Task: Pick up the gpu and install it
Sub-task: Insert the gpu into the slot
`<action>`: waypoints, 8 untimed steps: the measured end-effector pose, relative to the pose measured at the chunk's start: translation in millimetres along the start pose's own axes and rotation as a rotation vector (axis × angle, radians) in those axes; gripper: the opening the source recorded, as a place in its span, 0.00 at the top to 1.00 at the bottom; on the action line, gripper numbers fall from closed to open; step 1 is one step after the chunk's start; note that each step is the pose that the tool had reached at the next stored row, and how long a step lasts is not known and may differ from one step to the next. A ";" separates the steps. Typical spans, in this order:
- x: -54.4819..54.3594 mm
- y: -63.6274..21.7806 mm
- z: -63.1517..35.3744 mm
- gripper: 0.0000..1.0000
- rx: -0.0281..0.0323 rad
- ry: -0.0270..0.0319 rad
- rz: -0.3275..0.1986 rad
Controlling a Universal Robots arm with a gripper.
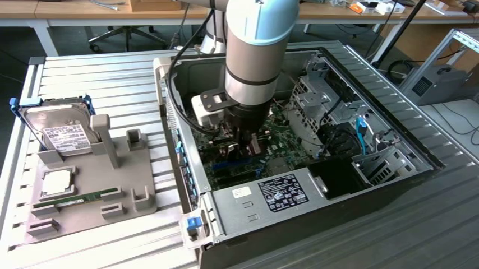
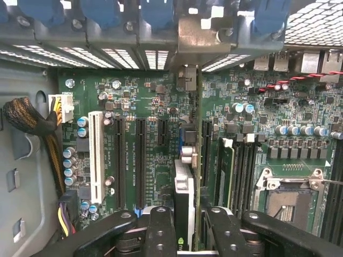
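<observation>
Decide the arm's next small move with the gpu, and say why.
Probably lower the gpu straight toward the motherboard: the gripper holds it edge-on above the black slots, bracket at the rear wall, seemingly not seated.

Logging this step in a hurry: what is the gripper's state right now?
Gripper: jaws closed on the gpu, held edge-on over the motherboard.

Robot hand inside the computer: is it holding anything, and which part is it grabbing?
Yes, the hand holds the gpu, seen edge-on. Its fingers pinch the card's two flat sides at the edge farthest from the motherboard.
</observation>
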State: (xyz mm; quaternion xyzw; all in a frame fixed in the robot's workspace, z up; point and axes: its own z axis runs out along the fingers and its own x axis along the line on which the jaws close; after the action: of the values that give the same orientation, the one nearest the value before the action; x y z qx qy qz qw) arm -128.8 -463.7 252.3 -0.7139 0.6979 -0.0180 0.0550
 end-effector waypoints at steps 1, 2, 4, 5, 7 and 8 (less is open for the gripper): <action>0.2 0.0 0.0 0.73 0.0002 0.0004 0.004; 0.2 0.0 0.0 0.73 0.0004 0.0008 0.008; 0.3 0.0 0.0 0.73 0.0007 0.0013 0.012; 0.4 0.0 0.0 0.73 0.0008 0.0020 0.013; 0.5 -0.1 0.1 0.73 0.0007 0.0069 0.014; 0.5 -0.1 0.0 0.73 0.0005 0.0101 0.014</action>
State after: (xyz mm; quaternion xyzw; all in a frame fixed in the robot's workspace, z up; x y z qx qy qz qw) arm -128.7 -464.1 252.2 -0.7087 0.7033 -0.0214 0.0518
